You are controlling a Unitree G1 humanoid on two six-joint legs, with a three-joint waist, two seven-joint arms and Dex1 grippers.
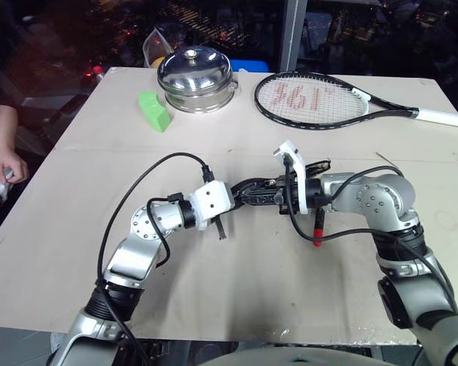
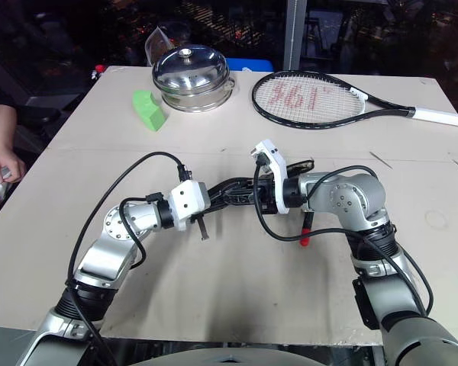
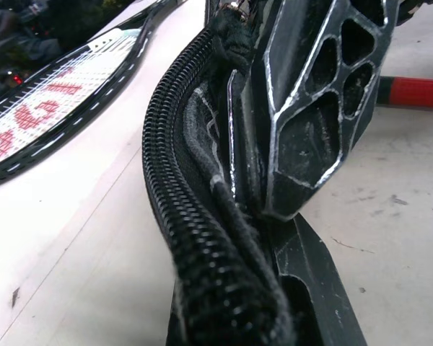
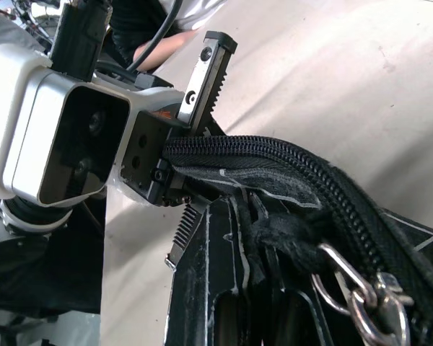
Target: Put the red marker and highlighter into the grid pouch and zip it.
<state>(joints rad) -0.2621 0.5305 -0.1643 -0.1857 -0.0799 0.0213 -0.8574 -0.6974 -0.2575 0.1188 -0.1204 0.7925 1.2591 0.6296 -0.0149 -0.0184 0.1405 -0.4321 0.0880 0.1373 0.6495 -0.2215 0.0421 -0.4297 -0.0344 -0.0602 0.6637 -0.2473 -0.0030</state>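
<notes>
Two tools, left tool (image 1: 240, 197) and right tool (image 1: 271, 191), clench one grid pouch (image 4: 289, 180); one red marker (image 1: 318, 227) lies below.

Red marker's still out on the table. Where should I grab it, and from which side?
Grip the red marker at its red lower end, coming straight down from above. It lies flat on the table pointing toward the robot; its upper part sits under the right gripper, so only that near end looks free.

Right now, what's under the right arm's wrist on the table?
The red marker lies there, its red end showing; the rest is hidden by the arm. The pouch is held above the table.
</notes>
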